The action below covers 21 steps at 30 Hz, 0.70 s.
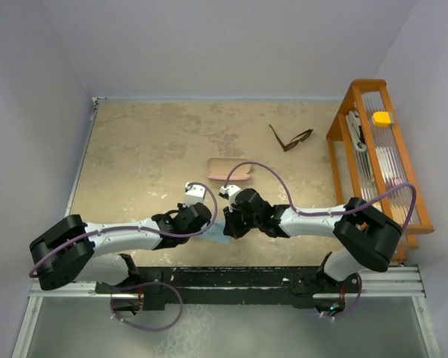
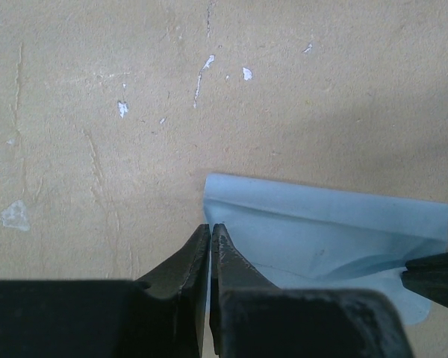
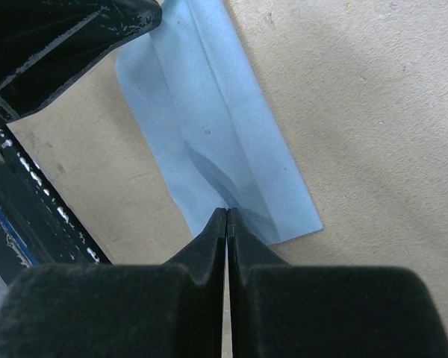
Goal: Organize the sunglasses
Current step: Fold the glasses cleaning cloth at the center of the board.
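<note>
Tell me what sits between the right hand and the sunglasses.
Nothing visible blocks that line. The sunglasses lie on bare table at the far right; the pink case sits left of the path. The right hand is itself shut on the blue cloth, though.
</note>
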Tool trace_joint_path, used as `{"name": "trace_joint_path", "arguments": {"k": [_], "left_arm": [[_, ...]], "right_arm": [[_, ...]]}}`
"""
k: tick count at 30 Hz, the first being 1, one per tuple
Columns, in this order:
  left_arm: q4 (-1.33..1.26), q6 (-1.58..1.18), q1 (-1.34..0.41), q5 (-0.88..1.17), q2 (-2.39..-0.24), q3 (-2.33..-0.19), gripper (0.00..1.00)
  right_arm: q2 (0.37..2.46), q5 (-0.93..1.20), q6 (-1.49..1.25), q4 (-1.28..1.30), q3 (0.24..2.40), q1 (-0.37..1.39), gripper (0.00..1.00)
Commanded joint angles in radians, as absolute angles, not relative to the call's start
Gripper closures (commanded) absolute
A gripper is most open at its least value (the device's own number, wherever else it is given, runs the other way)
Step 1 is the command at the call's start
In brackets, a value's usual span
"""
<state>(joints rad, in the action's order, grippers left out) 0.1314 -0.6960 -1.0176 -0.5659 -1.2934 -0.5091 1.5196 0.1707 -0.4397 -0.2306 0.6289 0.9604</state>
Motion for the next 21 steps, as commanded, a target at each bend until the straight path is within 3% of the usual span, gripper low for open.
{"name": "trace_joint_path", "arguments": {"k": [1, 21], "left_arm": [[0.138, -0.707, -1.031, -0.594, -1.257, -0.542, 1.00], [0.139, -0.721, -1.043, -0.604, -1.245, -0.532, 1.00]], "right_arm": [[1.514, 0.170, -0.447, -0.252, 0.624, 0.965, 1.00], [1.454, 0.172, -0.457, -0.207, 0.615, 0.991, 1.00]]}}
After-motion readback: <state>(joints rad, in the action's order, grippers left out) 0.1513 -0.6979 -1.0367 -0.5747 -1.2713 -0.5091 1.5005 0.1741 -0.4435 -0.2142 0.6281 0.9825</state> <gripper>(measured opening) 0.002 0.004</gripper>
